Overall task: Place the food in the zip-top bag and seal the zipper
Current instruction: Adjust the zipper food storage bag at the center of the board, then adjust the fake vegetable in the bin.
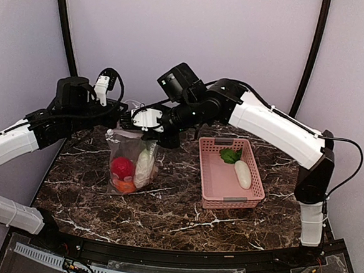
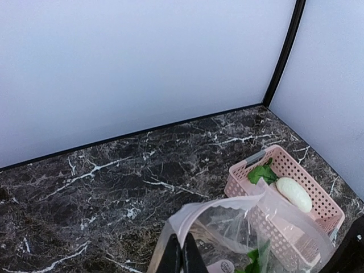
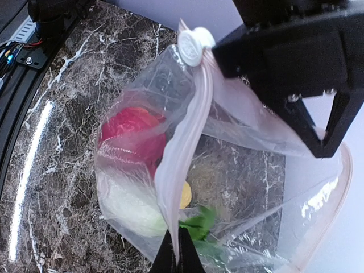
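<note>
Both left gripper [image 2: 183, 257] and right gripper [image 3: 175, 256] pinch the clear spotted plastic bag [image 1: 124, 147] (fingertips cropped). Red toy ball [image 3: 133, 133] inside blurs.

Half the zip-top bag [image 2: 227, 222] below the left wrist view's edge; yellow ball [image 3: 186, 196] mostly behind zipper [image 3: 180, 153].

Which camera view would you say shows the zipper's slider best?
Right wrist view: the white slider sits close up, ending the zipper. The top view is too small to tell; the left wrist view does not clearly show it.
</note>
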### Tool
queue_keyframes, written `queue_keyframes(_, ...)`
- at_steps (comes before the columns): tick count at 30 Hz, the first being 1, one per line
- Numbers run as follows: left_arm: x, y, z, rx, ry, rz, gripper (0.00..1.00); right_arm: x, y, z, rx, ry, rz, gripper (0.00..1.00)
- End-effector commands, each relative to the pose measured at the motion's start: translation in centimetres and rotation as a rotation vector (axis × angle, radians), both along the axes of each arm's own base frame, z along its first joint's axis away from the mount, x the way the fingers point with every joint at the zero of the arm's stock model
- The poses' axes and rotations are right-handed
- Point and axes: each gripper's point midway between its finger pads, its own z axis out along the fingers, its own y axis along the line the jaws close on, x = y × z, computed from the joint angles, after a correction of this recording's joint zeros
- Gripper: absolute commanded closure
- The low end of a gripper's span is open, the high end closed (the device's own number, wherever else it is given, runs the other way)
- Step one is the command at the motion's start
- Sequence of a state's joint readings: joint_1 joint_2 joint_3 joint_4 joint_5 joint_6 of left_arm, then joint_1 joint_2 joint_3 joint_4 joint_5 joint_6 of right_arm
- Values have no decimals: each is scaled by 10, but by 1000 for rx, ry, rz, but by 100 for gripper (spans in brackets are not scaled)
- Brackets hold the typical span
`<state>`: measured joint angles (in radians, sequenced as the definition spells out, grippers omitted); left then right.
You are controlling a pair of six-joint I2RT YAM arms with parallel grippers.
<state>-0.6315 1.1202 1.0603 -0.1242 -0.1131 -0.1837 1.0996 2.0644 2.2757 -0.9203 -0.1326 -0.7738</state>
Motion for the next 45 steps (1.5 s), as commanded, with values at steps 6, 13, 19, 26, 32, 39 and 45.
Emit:
queue_keyframes(6, 2, -3, -26, 29, 94, -8, 99, -5, 4, -7, -7, 24, 6, 100)
queue_keyframes(13, 2, 1, -21, 25, 74, 8, 99, -4, -3, 4, 0, 6, -8, 44)
queue_keyframes(19, -6, 20, 7, -29, -55, 66, 99, 7, -56, 58, 71, -17, -28, 38)
queue_keyframes(26, -11, 28, 20, -49, -128, 68, 99, 67, -136, 41, 76, 98, -246, 35)
queue_keyframes(32, -5, 4, 0, -52, -23, -18, 99, 120, -210, -21, 165, 390, -551, 34)
queue_keyframes(39, 1, 2, -15, -22, 27, -8, 99, 125, -259, -122, -33, 585, -816, 37)
queue_keyframes(45, 1, 4, -15, -18, 22, 0, 99, 128, -282, -164, -148, 635, -929, 39)
